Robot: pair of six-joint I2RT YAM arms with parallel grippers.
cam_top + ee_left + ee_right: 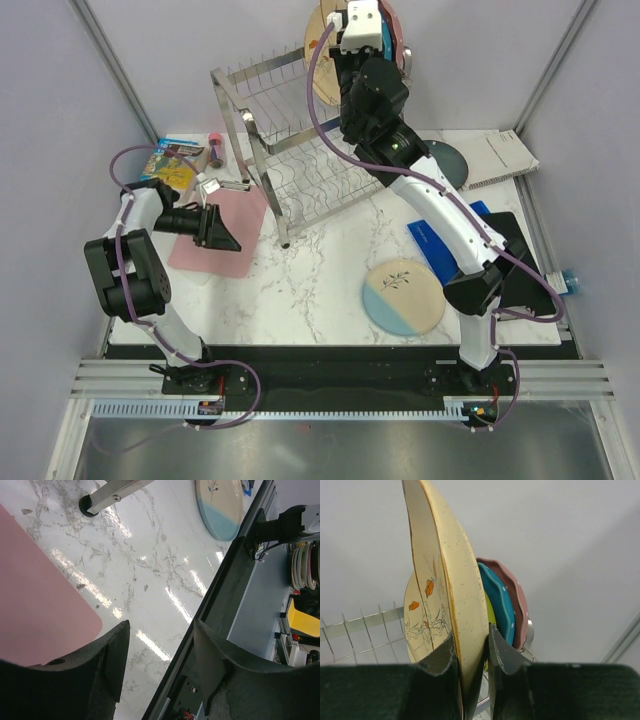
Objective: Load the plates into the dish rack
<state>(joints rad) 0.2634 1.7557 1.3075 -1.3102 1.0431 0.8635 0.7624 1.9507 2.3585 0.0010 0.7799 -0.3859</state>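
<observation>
Pinching, right tool [472, 672]: both fingers are pressed on the lower rim of a cream-yellow plate [457, 580], which is upright and seen edge-on.
Held plate, position: at the far end of the dish rack [290, 150], level with its upper tier. Whether the rim sits between prongs cannot be told.
Behind the held plate: 3 upright plates close together, a yellow-green plate [491, 612], a blue scalloped plate [499, 600] and a pink scalloped plate [517, 610].
Other side: a painted cream face [417, 622] with orange leaves, possibly a 2nd plate.
Left tool [160, 670]: fingers spread, low over the tabletop [320, 290], at the edge of the pink mat [215, 250].
Plates on the tabletop: the half-blue plate [403, 297] lies flat near the right arm's base. The dark teal plate [447, 160] lies flat to the right of the rack, partly hidden by the arm.
</observation>
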